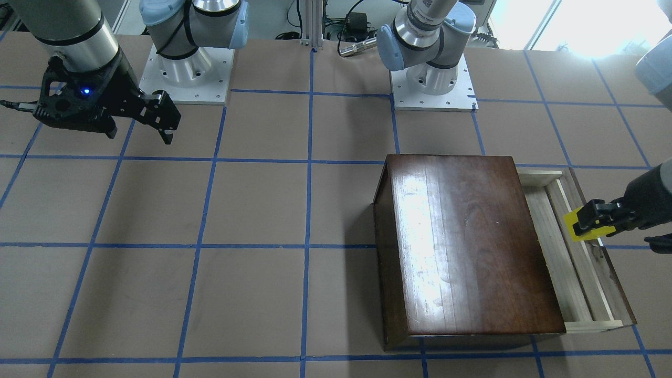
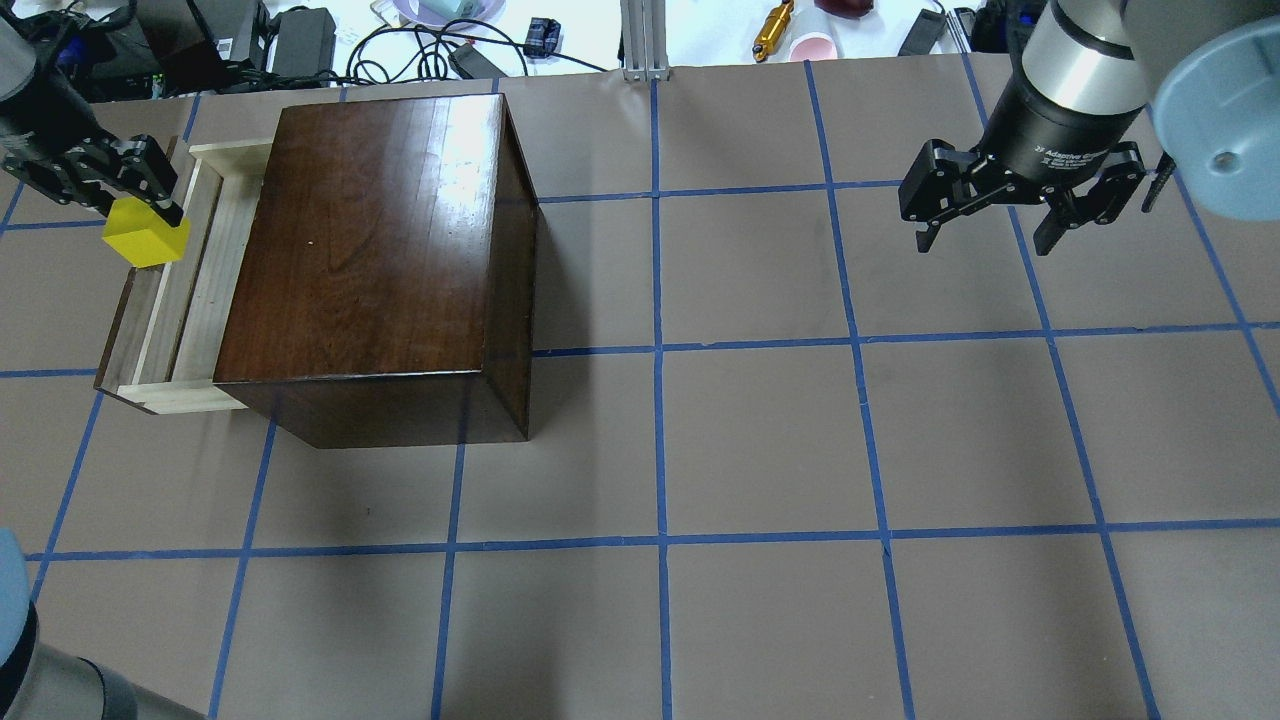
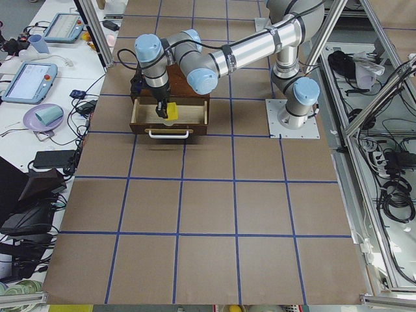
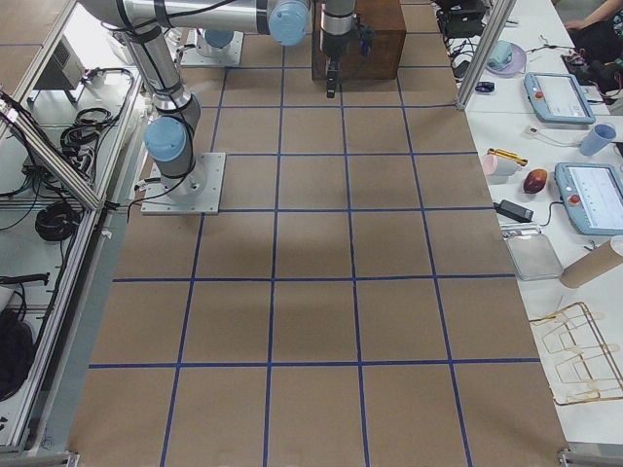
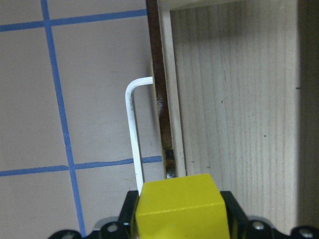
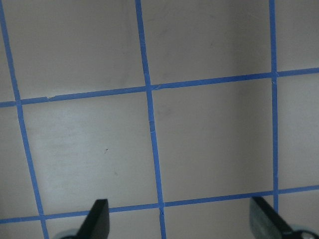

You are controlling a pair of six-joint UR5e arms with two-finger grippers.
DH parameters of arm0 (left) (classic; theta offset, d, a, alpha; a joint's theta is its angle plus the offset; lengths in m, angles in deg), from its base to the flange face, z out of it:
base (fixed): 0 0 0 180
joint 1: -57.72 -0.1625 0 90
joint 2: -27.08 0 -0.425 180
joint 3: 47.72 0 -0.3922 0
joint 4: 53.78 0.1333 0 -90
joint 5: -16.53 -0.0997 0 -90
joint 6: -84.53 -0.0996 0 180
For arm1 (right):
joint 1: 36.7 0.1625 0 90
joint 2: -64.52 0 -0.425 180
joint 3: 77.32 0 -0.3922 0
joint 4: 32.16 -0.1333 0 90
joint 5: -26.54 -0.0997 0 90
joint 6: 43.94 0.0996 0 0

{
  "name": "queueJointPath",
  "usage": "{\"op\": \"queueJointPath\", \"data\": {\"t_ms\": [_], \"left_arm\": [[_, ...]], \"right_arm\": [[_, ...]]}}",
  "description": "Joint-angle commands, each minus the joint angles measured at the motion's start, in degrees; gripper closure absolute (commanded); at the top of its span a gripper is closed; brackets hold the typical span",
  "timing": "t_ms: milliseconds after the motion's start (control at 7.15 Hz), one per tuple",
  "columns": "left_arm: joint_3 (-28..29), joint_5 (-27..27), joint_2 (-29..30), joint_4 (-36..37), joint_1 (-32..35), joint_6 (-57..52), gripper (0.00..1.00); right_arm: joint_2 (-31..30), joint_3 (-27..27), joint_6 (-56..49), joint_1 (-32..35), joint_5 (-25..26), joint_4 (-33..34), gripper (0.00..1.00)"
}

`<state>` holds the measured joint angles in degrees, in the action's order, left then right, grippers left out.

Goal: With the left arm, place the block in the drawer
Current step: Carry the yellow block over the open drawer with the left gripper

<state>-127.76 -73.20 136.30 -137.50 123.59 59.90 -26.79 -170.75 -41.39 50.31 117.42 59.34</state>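
Observation:
My left gripper (image 2: 140,195) is shut on the yellow block (image 2: 146,238) and holds it above the front edge of the open drawer (image 2: 185,290). The drawer sticks out of the dark-brown box (image 2: 370,260). In the left wrist view the block (image 5: 178,209) sits between the fingers, over the dark front panel and the pale drawer floor (image 5: 234,99), beside the white handle (image 5: 133,139). The front-facing view shows the block (image 1: 577,228) over the drawer's outer rim (image 1: 604,273). My right gripper (image 2: 985,235) is open and empty, far from the box.
The brown paper table has a blue tape grid (image 2: 655,350). Cables and small items lie along the far edge (image 2: 450,40). The right wrist view shows only the table under the open fingers (image 6: 97,219).

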Motion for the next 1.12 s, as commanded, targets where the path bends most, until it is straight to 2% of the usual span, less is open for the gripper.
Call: {"op": "queueJointPath", "data": {"t_ms": [0,280,559,699,978], "left_arm": [[-2.13,0.26,1.69,2.23,1.46,2.04,0.74],[-6.52,0.35,1.79,8.29,1.46,1.17,0.74],[-6.98,0.35,1.88,8.31,1.46,1.25,0.7],[-6.89,0.35,1.88,8.31,1.46,1.51,0.01],[-6.54,0.43,0.57,8.22,1.46,1.87,0.0]], "right_arm": [[0.0,0.0,0.0,0.0,0.0,0.0,0.0],[0.0,0.0,0.0,0.0,0.0,0.0,0.0],[0.0,0.0,0.0,0.0,0.0,0.0,0.0],[0.0,0.0,0.0,0.0,0.0,0.0,0.0],[0.0,0.0,0.0,0.0,0.0,0.0,0.0]]}}
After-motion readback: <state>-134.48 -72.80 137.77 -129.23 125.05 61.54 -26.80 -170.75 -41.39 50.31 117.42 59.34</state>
